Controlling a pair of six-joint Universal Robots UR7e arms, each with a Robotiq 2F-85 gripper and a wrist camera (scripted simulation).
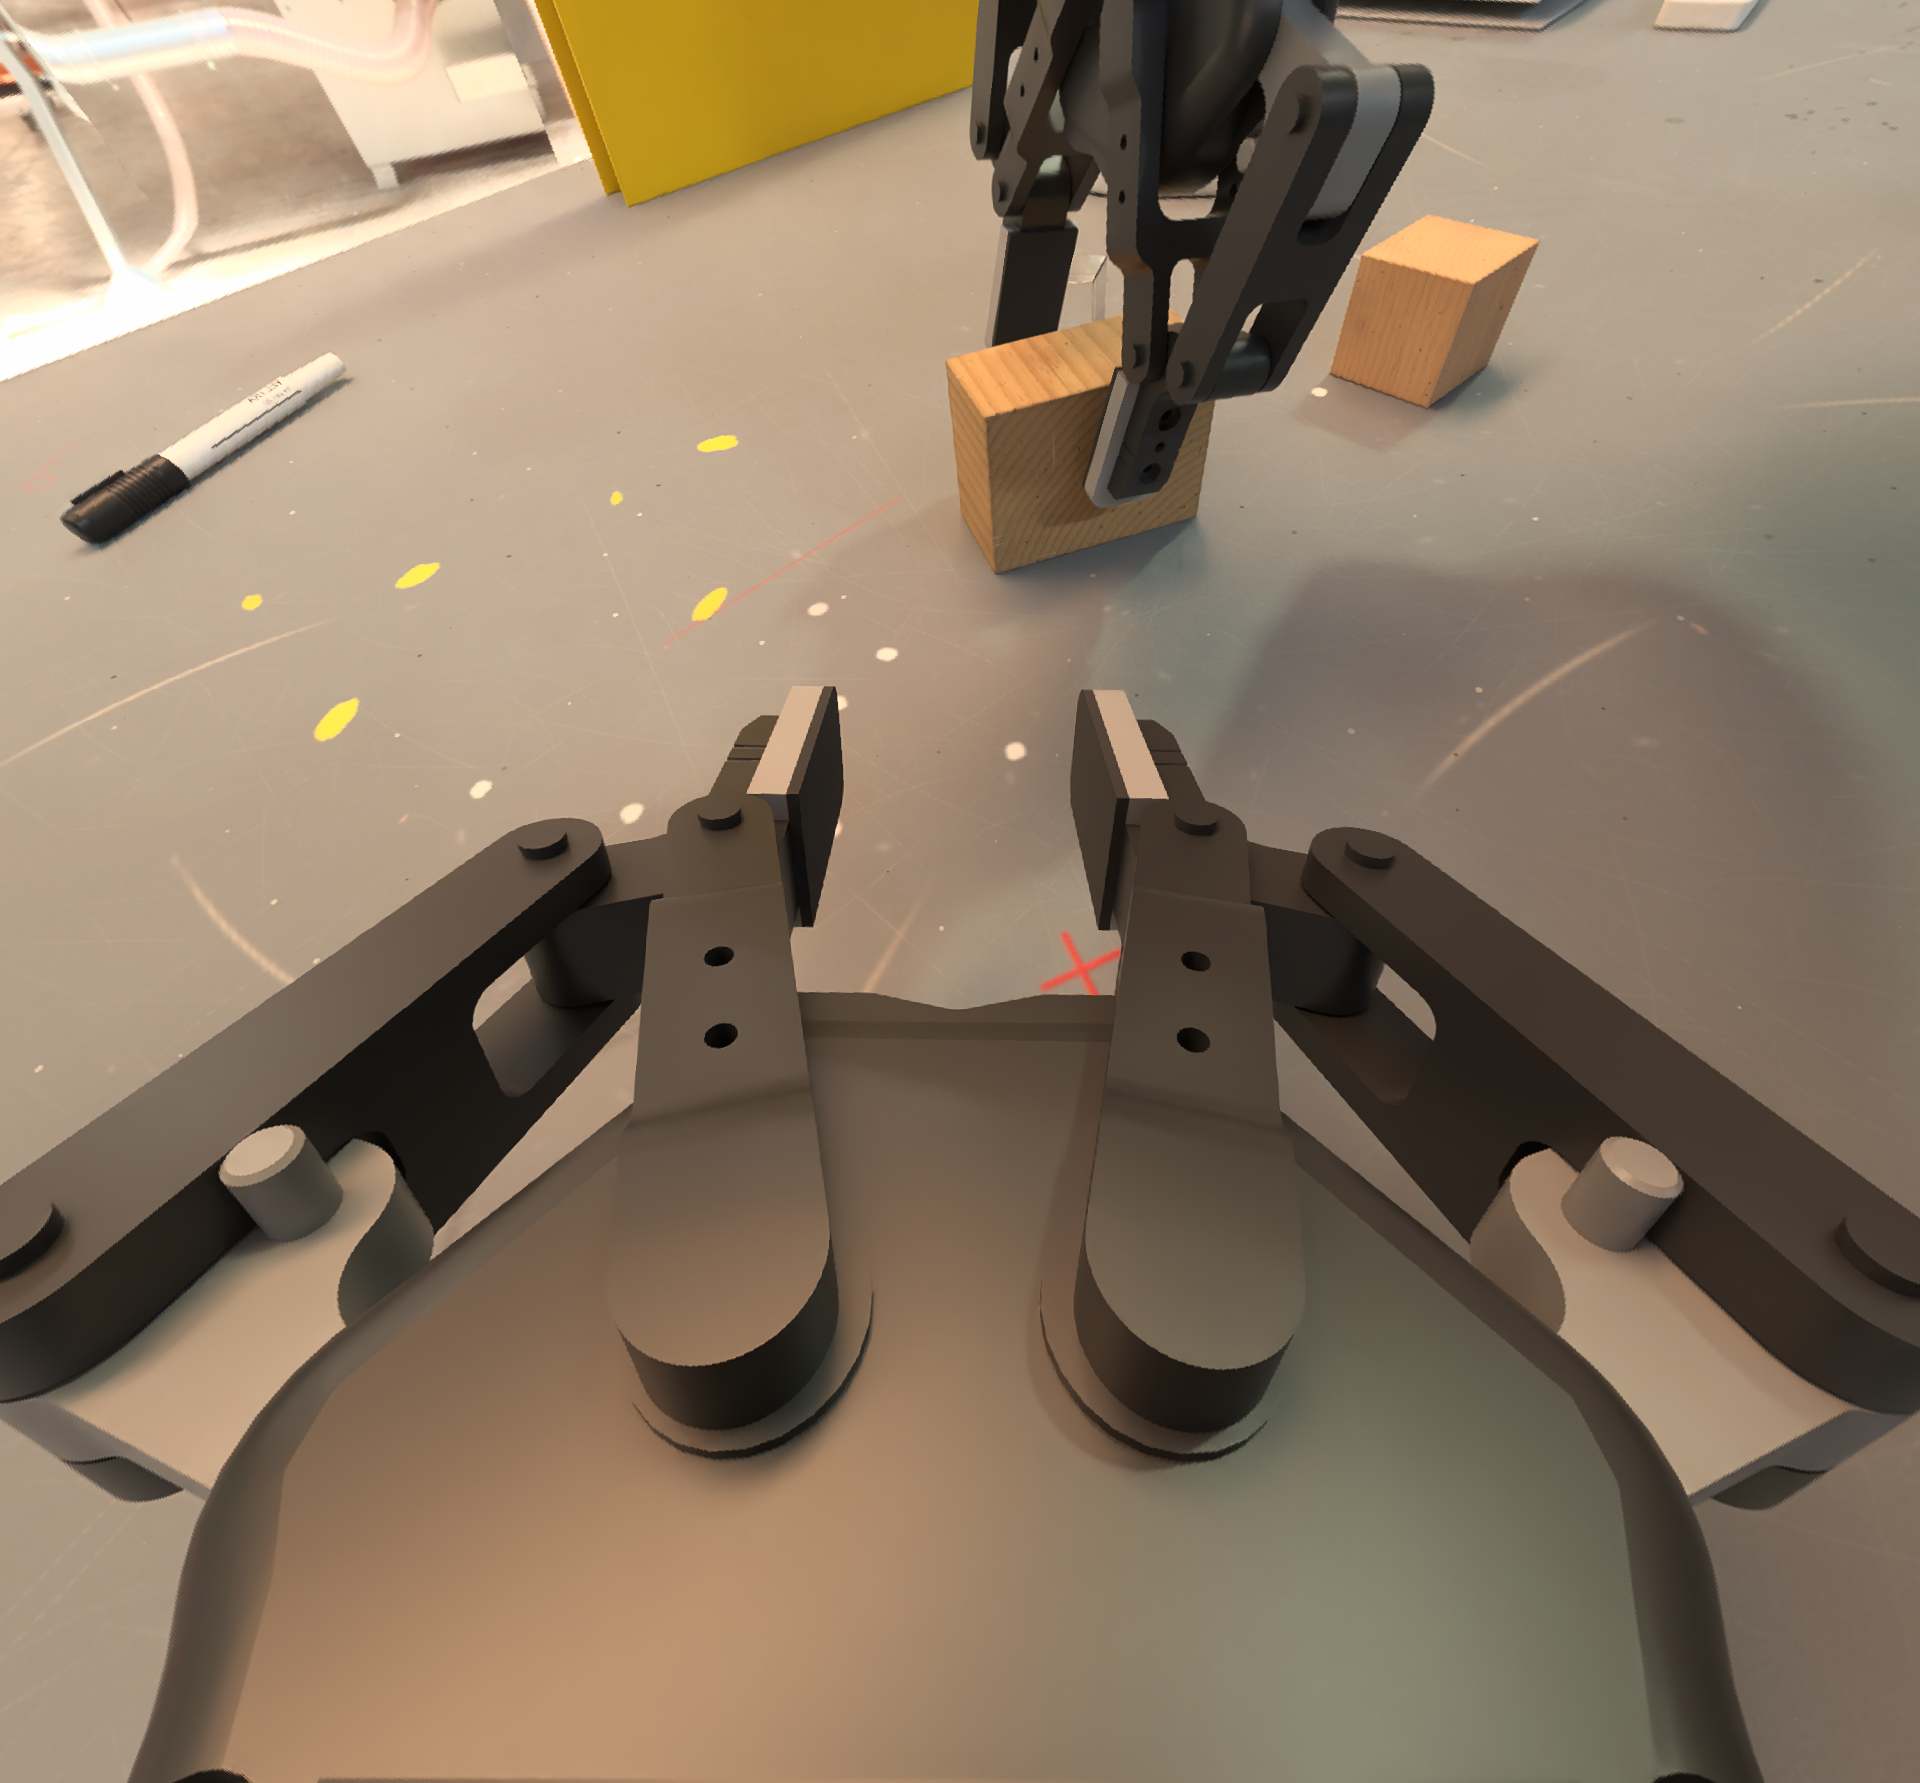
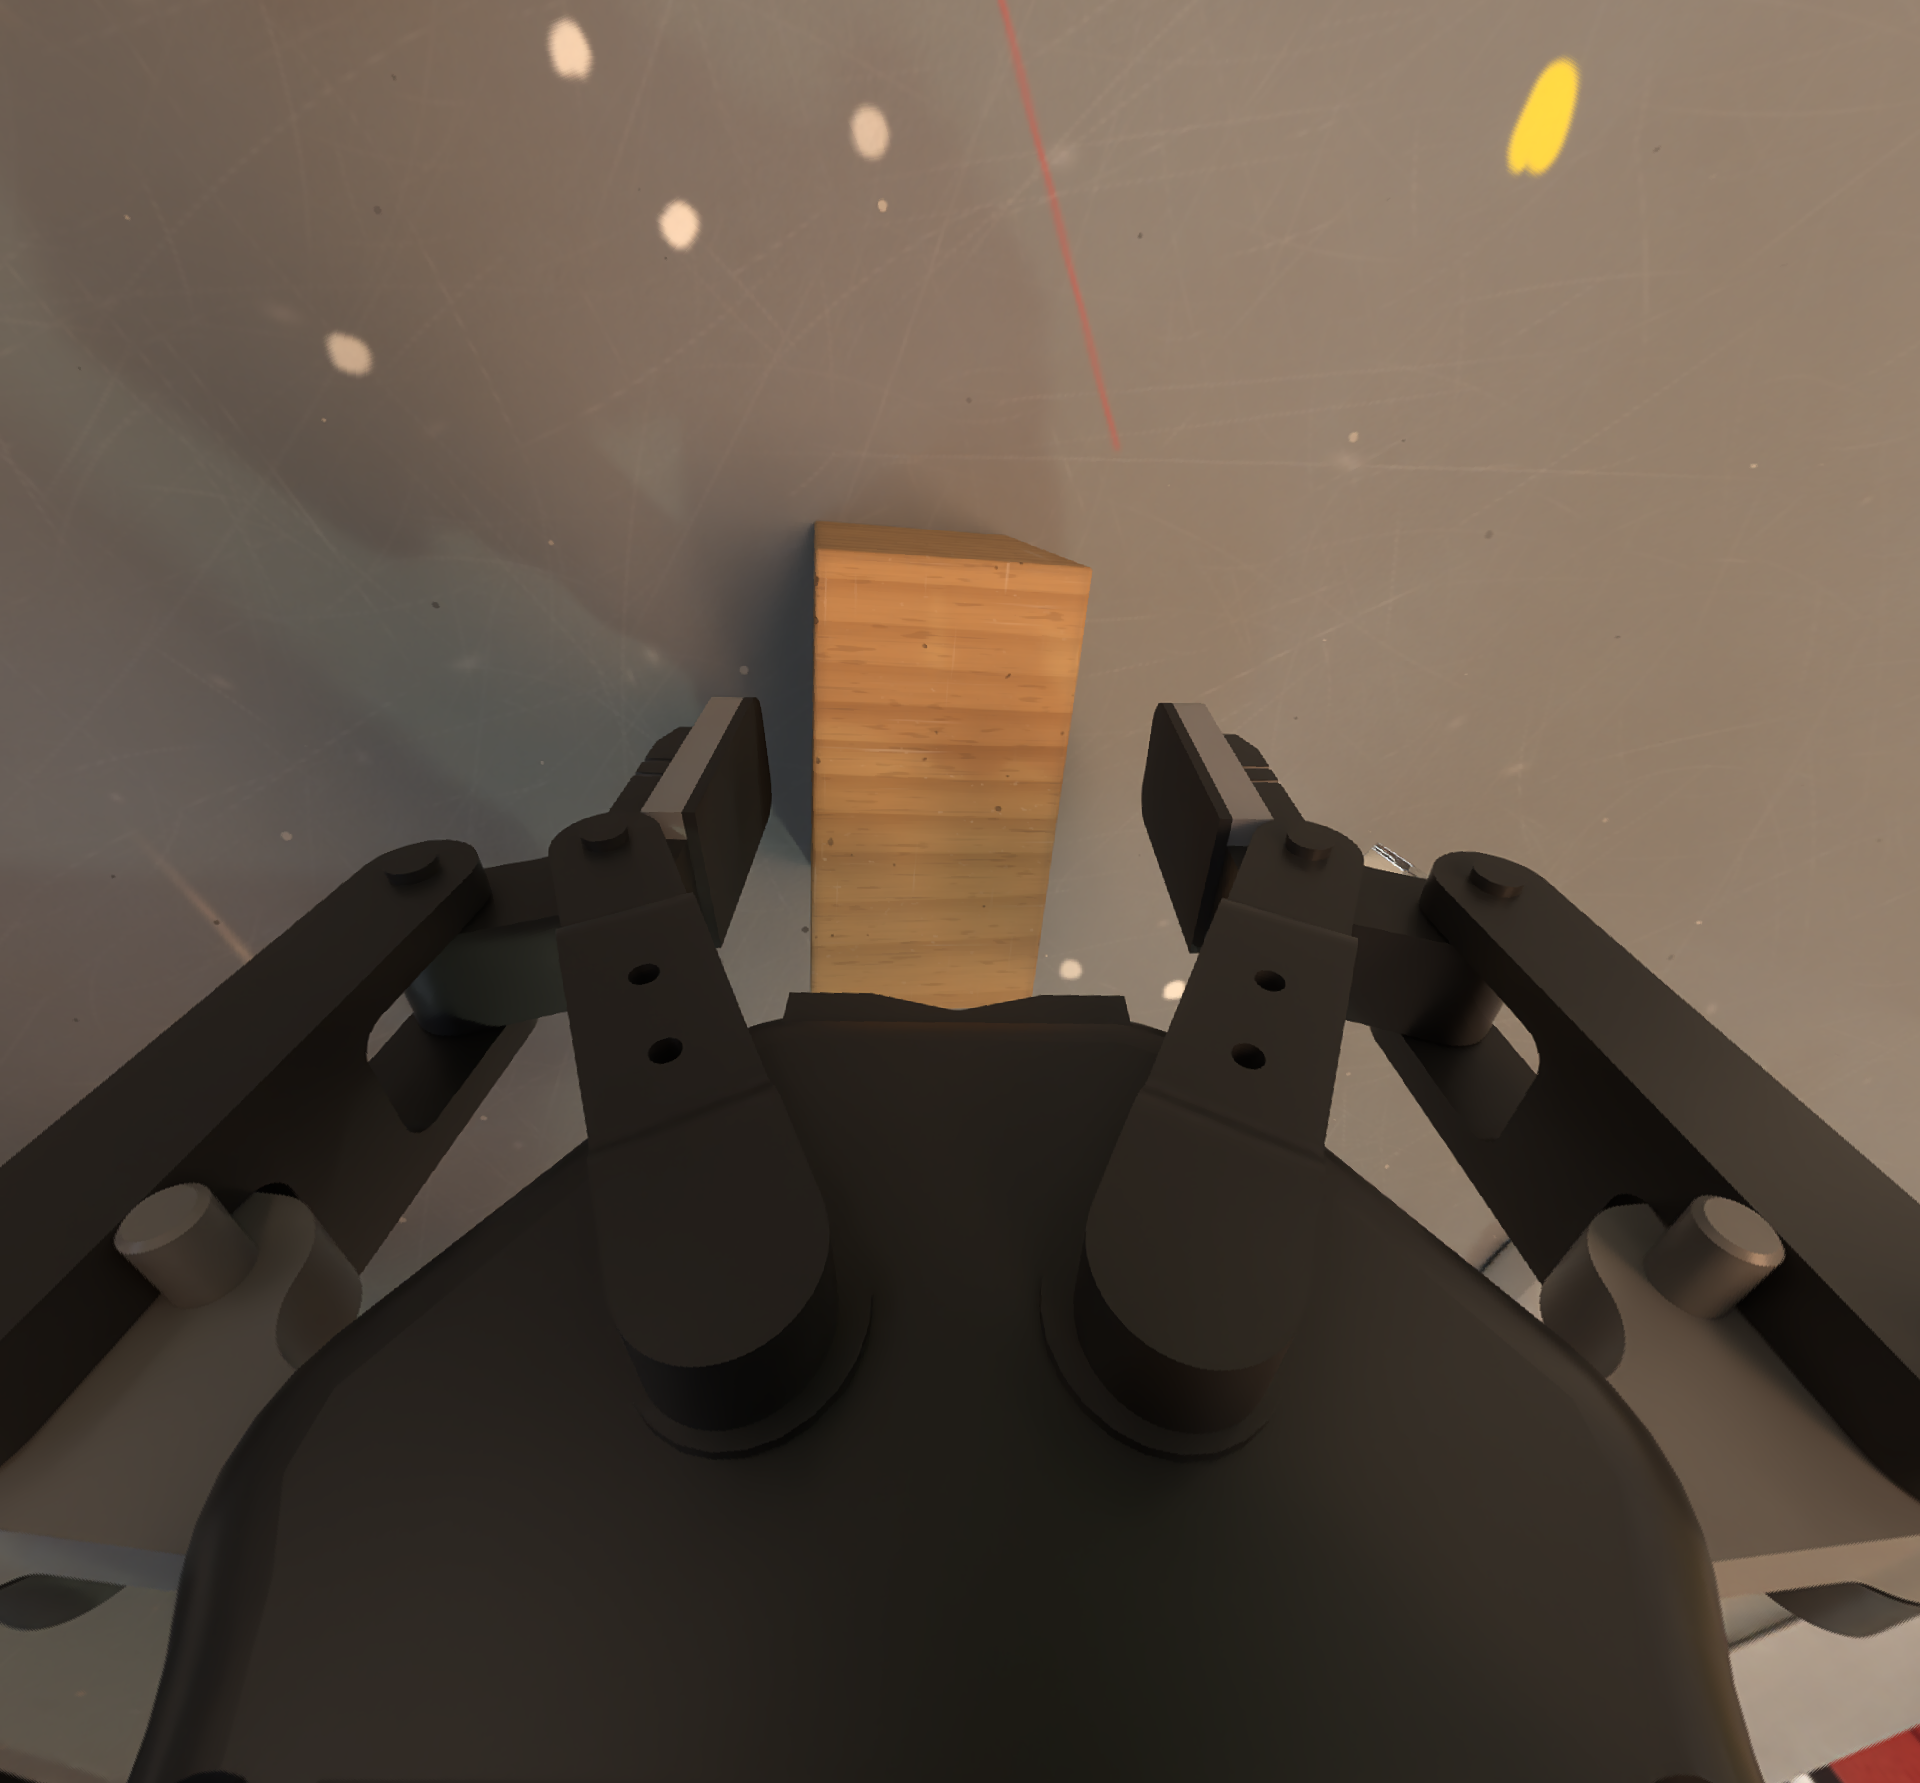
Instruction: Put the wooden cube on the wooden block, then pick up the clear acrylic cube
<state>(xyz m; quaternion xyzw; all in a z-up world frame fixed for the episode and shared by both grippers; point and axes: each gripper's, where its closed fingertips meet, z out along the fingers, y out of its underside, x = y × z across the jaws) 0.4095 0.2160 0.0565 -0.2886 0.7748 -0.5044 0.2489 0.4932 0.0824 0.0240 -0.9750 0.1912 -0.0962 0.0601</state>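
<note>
— Nearest to us is the left gripper. Its two fingers are spread apart, nothing is between them, and it hangs over bare grey table with yellow and white paint spots. A small red cross is on the table just under it.

— And the right gripper?

— It points down over the wooden block. Its jaws are also spread, one finger on each side of the block. In the right wrist view I see a gap on both sides, so it does not clamp it.

— How does the block look?

— Light wood with fine straight grain, long and flat on top, resting on the table. From the left wrist view the right gripper stands in front of it and covers part of its near face.

— The wooden cube?

— On the table just beside the block, apart from it, more orange wood.

— The clear acrylic cube?

— Only a small glassy edge shows behind the right gripper's fingers. The rest I cannot make out.

— Other things?

— A black and white marker lies well apart, and a yellow panel stands far behind.
</note>
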